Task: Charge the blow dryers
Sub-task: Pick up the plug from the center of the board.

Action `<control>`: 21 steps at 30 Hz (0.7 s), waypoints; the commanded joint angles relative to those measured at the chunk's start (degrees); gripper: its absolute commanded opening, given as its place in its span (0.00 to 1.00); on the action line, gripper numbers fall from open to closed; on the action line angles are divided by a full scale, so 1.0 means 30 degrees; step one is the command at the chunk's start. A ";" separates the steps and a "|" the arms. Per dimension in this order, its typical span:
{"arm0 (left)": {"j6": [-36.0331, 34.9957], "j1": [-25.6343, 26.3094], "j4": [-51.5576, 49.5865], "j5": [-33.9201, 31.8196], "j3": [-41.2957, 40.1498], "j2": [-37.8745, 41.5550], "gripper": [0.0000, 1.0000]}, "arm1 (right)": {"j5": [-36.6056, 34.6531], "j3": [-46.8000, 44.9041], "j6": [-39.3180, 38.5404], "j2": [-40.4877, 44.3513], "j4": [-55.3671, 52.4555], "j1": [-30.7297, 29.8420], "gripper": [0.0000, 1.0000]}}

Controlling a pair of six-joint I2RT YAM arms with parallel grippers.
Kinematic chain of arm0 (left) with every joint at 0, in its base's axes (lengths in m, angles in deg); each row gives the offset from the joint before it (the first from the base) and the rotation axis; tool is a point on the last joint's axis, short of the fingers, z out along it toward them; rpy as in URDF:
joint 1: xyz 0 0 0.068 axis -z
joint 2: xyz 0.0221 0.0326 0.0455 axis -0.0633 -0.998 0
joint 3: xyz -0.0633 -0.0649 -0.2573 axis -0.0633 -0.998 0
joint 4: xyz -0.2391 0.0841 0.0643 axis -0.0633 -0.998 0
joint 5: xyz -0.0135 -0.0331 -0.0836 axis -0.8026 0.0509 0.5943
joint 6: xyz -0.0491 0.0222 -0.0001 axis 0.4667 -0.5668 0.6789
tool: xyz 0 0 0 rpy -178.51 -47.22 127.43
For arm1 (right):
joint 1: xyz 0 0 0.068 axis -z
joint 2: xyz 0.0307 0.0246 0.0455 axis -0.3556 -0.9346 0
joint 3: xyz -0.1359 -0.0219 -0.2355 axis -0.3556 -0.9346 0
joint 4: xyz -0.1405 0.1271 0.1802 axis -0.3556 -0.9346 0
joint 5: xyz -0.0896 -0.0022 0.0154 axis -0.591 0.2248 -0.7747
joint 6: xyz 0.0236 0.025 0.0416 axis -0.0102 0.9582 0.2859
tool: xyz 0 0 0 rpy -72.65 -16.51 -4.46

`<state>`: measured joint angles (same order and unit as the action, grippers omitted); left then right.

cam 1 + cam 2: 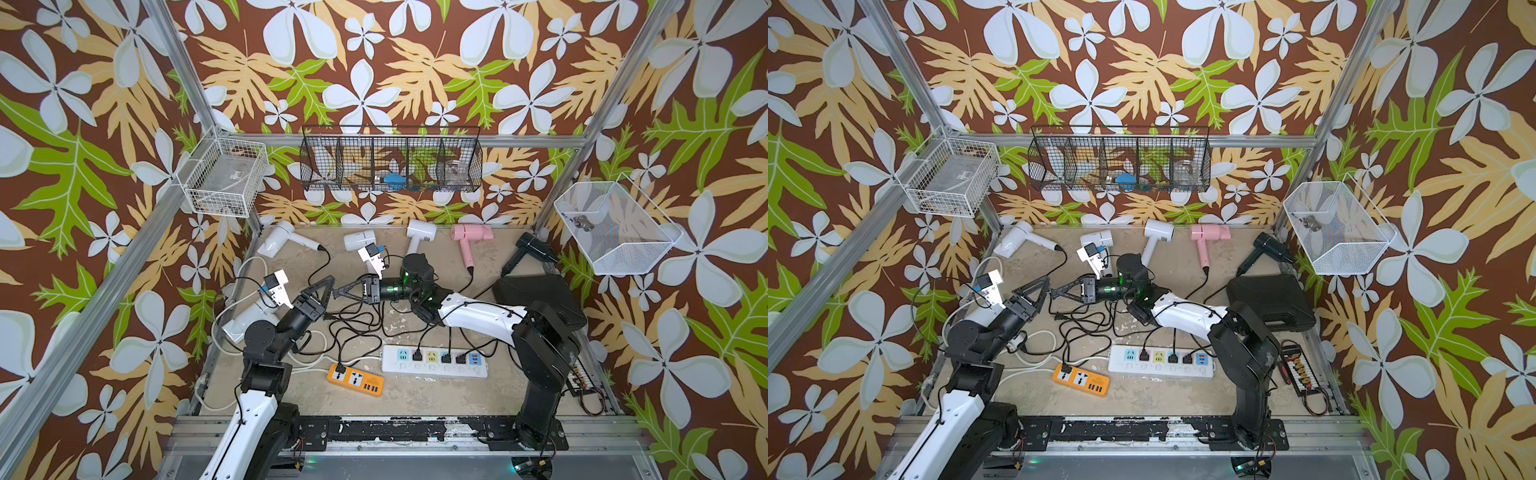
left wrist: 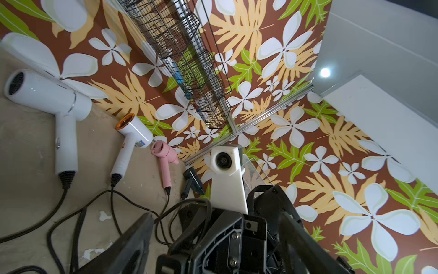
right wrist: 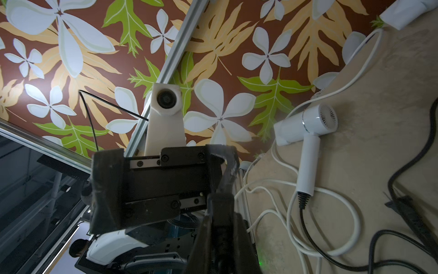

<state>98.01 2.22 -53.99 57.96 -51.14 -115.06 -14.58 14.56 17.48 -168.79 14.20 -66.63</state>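
Roughly over the middle of the counter (image 1: 436, 399) the left gripper (image 1: 325, 291) hangs with its jaws wide apart, as the left wrist view shows too. Its tip all but meets the right gripper (image 1: 343, 291), which reaches in from the right edge with its jaws drawn together into a point; whether anything is pinched there I cannot tell. Beneath both lies a tangle of black cords (image 1: 357, 322). Toward the front edge sits a white power strip (image 1: 436, 368) with three black plugs (image 1: 417, 355) in it, and just beside it toward the left edge an orange power strip (image 1: 359, 380) with one black plug (image 1: 340, 368). Ranged along the back edge are a first white blow dryer (image 1: 278, 241) near the back left corner, a second white blow dryer (image 1: 357, 240), a third white blow dryer (image 1: 420, 232) partly behind the right arm (image 1: 478, 311), the pink blow dryer (image 1: 471, 233), and the black blow dryer (image 1: 534, 247) by the back right corner. A fourth white blow dryer (image 1: 244, 325) lies at the left edge, partly under the left arm (image 1: 266, 336). A black case (image 1: 540, 297) rests by the right edge, just in front of the black blow dryer.
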 commanded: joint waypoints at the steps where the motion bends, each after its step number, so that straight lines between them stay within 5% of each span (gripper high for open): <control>1: -0.3081 0.0043 -0.3306 -0.1641 0.0547 -0.0094 0.89 | 0.0217 0.0396 -0.3404 0.0462 -0.3193 -0.0023 0.00; 10: -0.4310 -0.0007 -0.2753 -0.4526 -0.0375 -0.0528 0.91 | -0.0092 0.0183 -0.7881 0.1737 -0.8194 -0.0085 0.00; 21: -0.4608 -0.0821 0.1073 -0.5467 -0.4003 -0.0498 0.91 | -0.2369 0.0239 -1.4306 0.3957 -1.5808 -0.1524 0.00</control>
<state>86.01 0.05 -55.96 42.85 -61.87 -116.22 -18.89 14.93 -17.64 -157.97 -25.14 -70.32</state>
